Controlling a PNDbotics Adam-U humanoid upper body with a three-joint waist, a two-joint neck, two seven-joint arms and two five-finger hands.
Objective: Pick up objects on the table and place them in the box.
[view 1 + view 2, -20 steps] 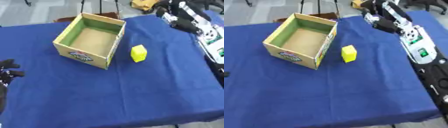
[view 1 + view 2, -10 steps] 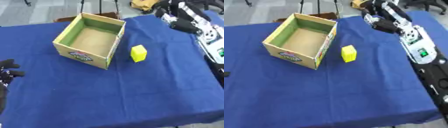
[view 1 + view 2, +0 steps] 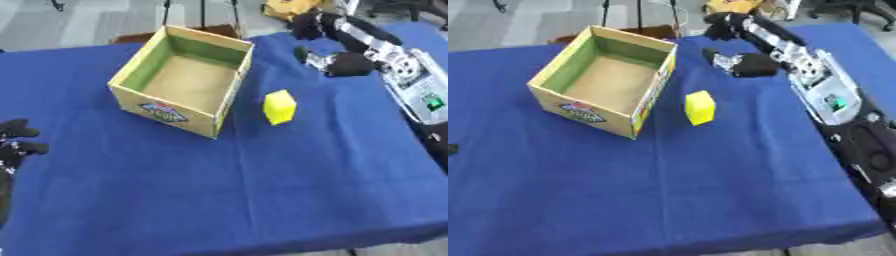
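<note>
Blue cloth is covering the surface (image 3: 667,190), with grey floor showing beyond its far edge. An open cardboard box (image 3: 604,79) is sitting on the cloth toward the far left, its inside lined green along the walls, a printed label on its near face, nothing visible within. A yellow block (image 3: 700,107) is standing on the cloth just beside the box's right-hand corner, apart from it. Beyond the block and to the right of the box, the robot's right hand (image 3: 745,62) is hovering over the far part of the surface, well clear of the block, its fingers open and carrying nothing. The right arm (image 3: 820,90), silver with a small green light, is running back along the surface's right edge. Far to the left of the box, the left hand (image 3: 16,142) is showing at the picture's edge; its fingers are spread apart and holding nothing.
</note>
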